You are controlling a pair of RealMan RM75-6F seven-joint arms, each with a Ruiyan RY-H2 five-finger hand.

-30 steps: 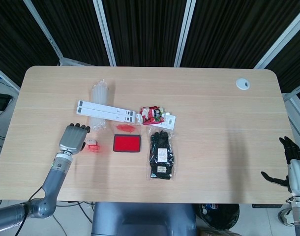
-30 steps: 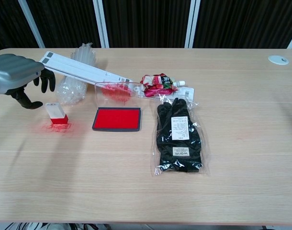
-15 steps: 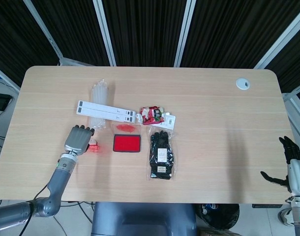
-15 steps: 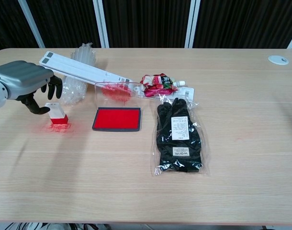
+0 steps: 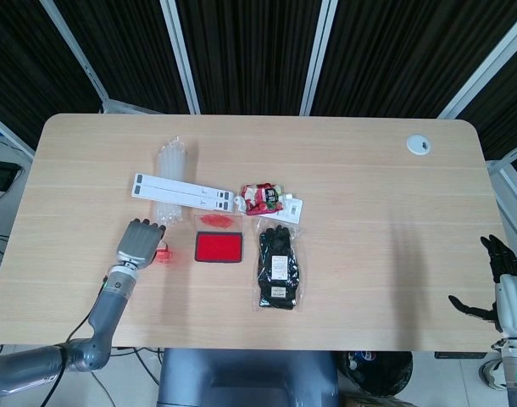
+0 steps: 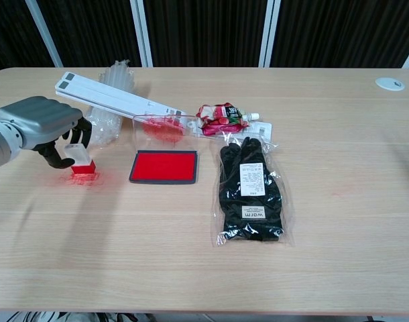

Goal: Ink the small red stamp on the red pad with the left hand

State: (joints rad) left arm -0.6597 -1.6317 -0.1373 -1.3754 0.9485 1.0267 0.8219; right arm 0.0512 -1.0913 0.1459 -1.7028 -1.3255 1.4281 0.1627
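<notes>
While the head view looks straight down, the left hand (image 5: 140, 243) sits just left of the red pad (image 5: 219, 248), its grey back upward and its dark fingers curled down over the small red stamp (image 5: 163, 252), of which only a sliver peeks out on the side facing the pad. The black gloves in a clear bag (image 5: 278, 266) lie just right of the pad, a red snack pouch (image 5: 261, 197) above it, and a white strip (image 5: 184, 192) runs above and to its left. Far right of the pad, over the table's right edge, the right hand (image 5: 506, 292) hangs with fingers spread, holding nothing.

Over to the chest view: the left hand (image 6: 45, 127) is well left of the pad (image 6: 165, 166), fingers curved around the stamp's (image 6: 80, 158) pale top. Contact looks likely, but a firm grip cannot be told. The stamp stands upright on the table, its red base on a smudge of red ink (image 6: 80, 178), apart from the pad. The pad's clear lid (image 6: 161, 127) sits just behind it.
</notes>
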